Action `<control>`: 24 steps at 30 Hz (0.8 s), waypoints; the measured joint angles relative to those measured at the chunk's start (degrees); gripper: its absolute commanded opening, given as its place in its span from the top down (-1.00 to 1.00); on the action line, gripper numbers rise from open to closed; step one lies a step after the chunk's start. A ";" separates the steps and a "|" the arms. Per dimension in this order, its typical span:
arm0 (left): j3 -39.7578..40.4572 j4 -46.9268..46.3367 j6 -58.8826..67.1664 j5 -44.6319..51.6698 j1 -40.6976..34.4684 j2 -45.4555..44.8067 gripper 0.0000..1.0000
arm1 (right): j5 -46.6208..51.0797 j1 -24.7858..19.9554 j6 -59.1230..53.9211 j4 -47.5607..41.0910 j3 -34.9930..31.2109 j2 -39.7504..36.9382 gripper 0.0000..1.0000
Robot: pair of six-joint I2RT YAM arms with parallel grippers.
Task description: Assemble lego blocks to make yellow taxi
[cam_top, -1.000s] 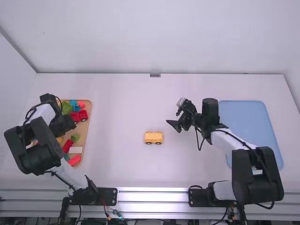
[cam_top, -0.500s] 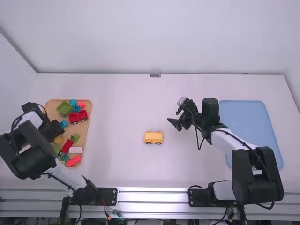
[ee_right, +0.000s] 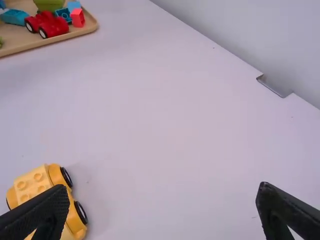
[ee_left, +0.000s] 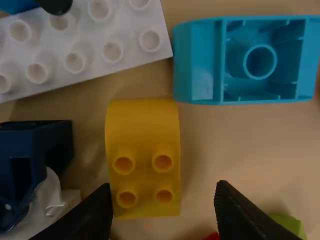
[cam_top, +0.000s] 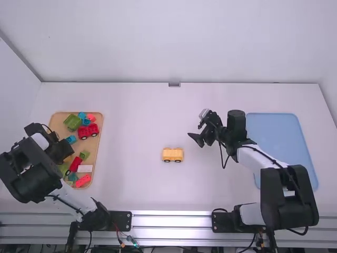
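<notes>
1. Slightly below the middle of the high view stands the yellow car base point(cam_top: 172, 154), upright on its wheels; its studs face up, presumably so the next block can be pressed straight on.
2. At the left of that view, the left gripper point(ee_left: 164, 187) is over the wooden tray point(cam_top: 93, 149). Its fingers are about half open and grip nothing. Between them in the left wrist view lies the yellow curved block point(ee_left: 142, 116), probably the taxi's upper part, studs toward the camera, which should suit a grip across its sides.
3. The right gripper point(ee_right: 164, 189), right of the middle in the high view, is wide open and empty, perhaps parked to leave the base free or ready to steady it.
4. Crowding the curved block are the light blue block point(ee_left: 200, 62), right at one corner, the white studded block point(ee_left: 75, 57) nearby and the dark blue piece point(ee_left: 30, 160) beside one finger. A finger coming down could catch these.
5. The blue tray point(cam_top: 281, 139) lies at the right of the high view, behind the right arm.
</notes>
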 measured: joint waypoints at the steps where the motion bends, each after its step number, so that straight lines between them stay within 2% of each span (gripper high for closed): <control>1: -0.50 0.85 -0.46 -0.74 0.02 0.00 -0.04 | 0.02 0.02 -0.07 -0.07 0.00 0.02 -0.97; 6: -2.84 5.29 -1.97 -2.60 0.02 -0.02 0.01 | -0.02 0.00 -0.02 -0.17 0.00 0.02 -0.97; 14: -6.21 14.29 -2.95 -2.51 0.02 -0.55 0.54 | 0.00 0.02 0.76 -0.31 0.00 0.02 -0.97; 18: -6.64 14.64 -5.33 -2.25 0.02 -0.87 0.76 | 0.02 0.02 1.31 -0.31 0.00 0.02 -0.97; 24: -6.82 11.45 -9.92 0.39 -0.31 -3.04 0.86 | 0.00 0.02 1.33 -0.04 0.00 0.02 -0.97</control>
